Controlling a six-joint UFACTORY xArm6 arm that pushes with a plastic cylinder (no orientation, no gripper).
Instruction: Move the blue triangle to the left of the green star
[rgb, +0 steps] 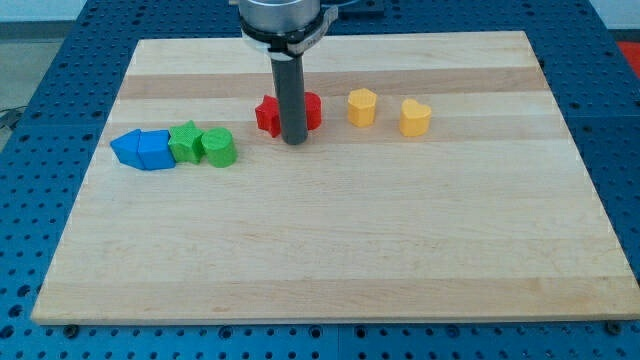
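Note:
The blue triangle (127, 148) lies at the view's left, touching a blue cube-like block (154, 149) on its right. The green star (186, 142) sits just right of that blue block, touching it. A green cylinder (219, 147) touches the star's right side. My tip (294, 140) rests on the board just below two red blocks, well to the right of the green cylinder and apart from the blue and green blocks.
Two red blocks (268, 113) (311, 109) sit behind the rod. A yellow hexagon-like block (362, 107) and a yellow heart-like block (415, 117) lie to the right. The wooden board (330, 250) ends at a blue perforated table.

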